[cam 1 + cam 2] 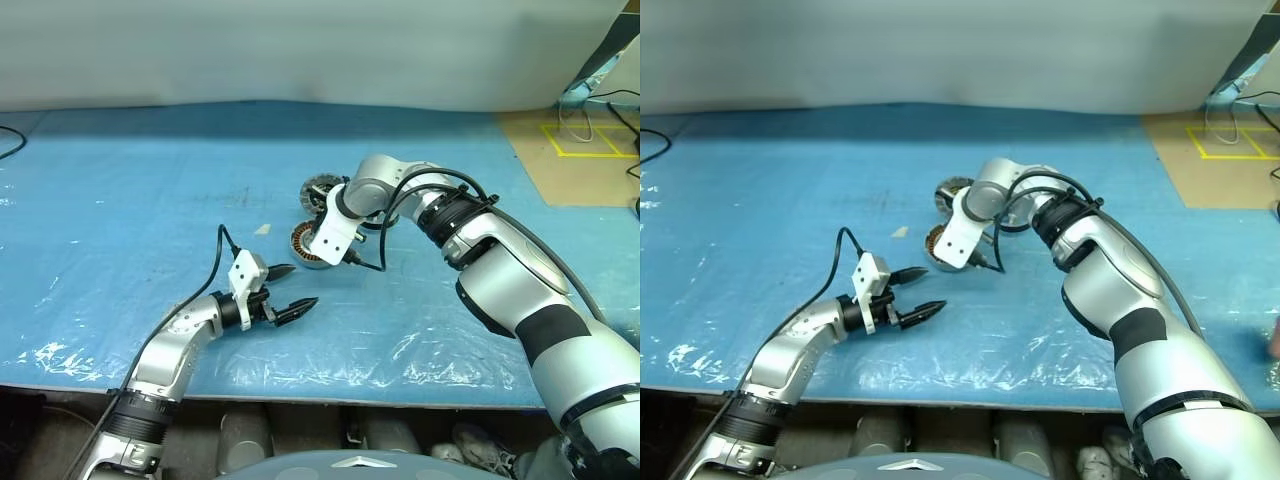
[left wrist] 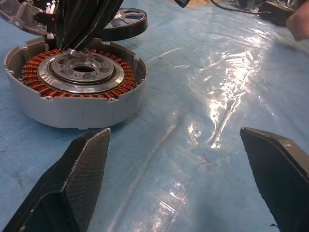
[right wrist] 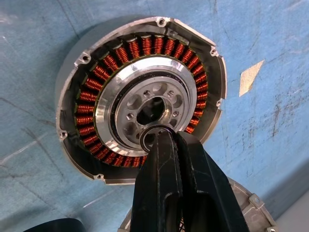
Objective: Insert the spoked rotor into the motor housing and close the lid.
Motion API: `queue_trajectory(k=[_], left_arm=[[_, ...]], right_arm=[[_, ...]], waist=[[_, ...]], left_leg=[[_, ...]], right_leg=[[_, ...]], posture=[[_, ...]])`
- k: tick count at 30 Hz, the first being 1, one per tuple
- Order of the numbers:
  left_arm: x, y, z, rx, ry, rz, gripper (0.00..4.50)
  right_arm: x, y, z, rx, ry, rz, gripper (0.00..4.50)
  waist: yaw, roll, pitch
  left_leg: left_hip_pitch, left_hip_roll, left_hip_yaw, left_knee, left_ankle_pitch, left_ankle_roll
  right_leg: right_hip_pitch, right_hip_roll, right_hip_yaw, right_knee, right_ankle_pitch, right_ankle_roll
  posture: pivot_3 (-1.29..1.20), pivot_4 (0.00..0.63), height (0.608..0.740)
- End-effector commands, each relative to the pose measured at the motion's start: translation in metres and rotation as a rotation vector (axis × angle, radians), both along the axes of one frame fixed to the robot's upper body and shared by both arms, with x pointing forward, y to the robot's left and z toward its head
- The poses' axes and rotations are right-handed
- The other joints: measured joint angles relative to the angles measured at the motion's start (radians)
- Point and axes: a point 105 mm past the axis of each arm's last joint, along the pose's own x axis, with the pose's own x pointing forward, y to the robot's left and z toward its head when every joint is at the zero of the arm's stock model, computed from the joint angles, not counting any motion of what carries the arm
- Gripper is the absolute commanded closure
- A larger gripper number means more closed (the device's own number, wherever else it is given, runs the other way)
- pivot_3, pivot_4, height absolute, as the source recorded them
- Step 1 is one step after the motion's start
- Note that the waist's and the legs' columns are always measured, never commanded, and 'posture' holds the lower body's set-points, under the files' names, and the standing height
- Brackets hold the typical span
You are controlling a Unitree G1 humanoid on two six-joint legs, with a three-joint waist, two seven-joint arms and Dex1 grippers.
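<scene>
The motor housing (image 3: 140, 99) is shown lying flat on the blue plastic-covered table (image 1: 130, 180), its open face up, so that the ring of copper-orange windings (image 3: 101, 72) and the bright central hub with its dark bore are exposed. No rotor is seated in it. The lid is seen lying on the table just behind the housing, beside a second round part, the spoked rotor, which is largely hidden by the right arm; which face of it is up cannot be told. The right gripper (image 3: 161, 137) is pointed steeply down at the housing, its two black fingers pressed together with a small thin ring held at their tips, and its tips are set at the edge of the hub's bore; whether they actually touch the metal cannot be told. The left gripper (image 1: 288, 290) is held nearer the robot, level and clear of the housing, its fingers spread wide and empty. The task is therefore judged to be at an early stage: the rotor remains to be picked up and inserted, and the lid remains to be placed and closed.
</scene>
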Motion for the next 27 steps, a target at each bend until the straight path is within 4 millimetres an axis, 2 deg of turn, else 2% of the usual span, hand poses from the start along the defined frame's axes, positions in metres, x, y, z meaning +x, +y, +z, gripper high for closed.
queue_trajectory(k=[1, 13, 25, 27], left_arm=[[0.000, 0.001, 0.009, -0.010, -0.041, -0.011, 0.00], [-0.004, 0.002, 0.009, -0.013, -0.041, -0.005, 0.00], [0.007, -0.002, 0.008, -0.011, -0.040, 0.003, 0.00], [0.007, 0.000, 0.007, -0.010, -0.040, 0.004, 0.00]], right_arm=[[0.001, 0.011, 0.013, -0.001, -0.050, 0.046, 4.45], [-0.003, 0.012, 0.012, -0.025, -0.046, 0.085, 4.45], [-0.003, 0.011, 0.005, -0.045, -0.048, 0.090, 4.45], [-0.006, 0.011, 0.003, -0.047, -0.033, 0.100, 4.03]], waist=[[0.000, 0.000, 0.000], [-0.002, 0.000, 0.000], [-0.002, 0.000, 0.000], [-0.002, 0.000, 0.000]], left_leg=[[0.000, 0.000, 0.000, 0.000, 0.000, 0.000], [0.000, 0.001, 0.000, 0.002, 0.000, 0.000], [0.000, 0.001, 0.000, 0.003, 0.000, 0.000], [0.000, 0.001, 0.000, 0.003, 0.000, 0.000]], right_leg=[[0.000, 0.000, 0.000, 0.000, 0.000, 0.000], [0.000, 0.000, 0.000, 0.002, 0.000, 0.000], [0.000, 0.000, 0.000, 0.003, 0.000, 0.000], [0.000, 0.000, 0.000, 0.003, 0.000, 0.000]], posture=[[0.00, 0.150, 0.740], [0.00, 0.150, 0.740], [0.00, 0.150, 0.740], [0.00, 0.150, 0.740]])
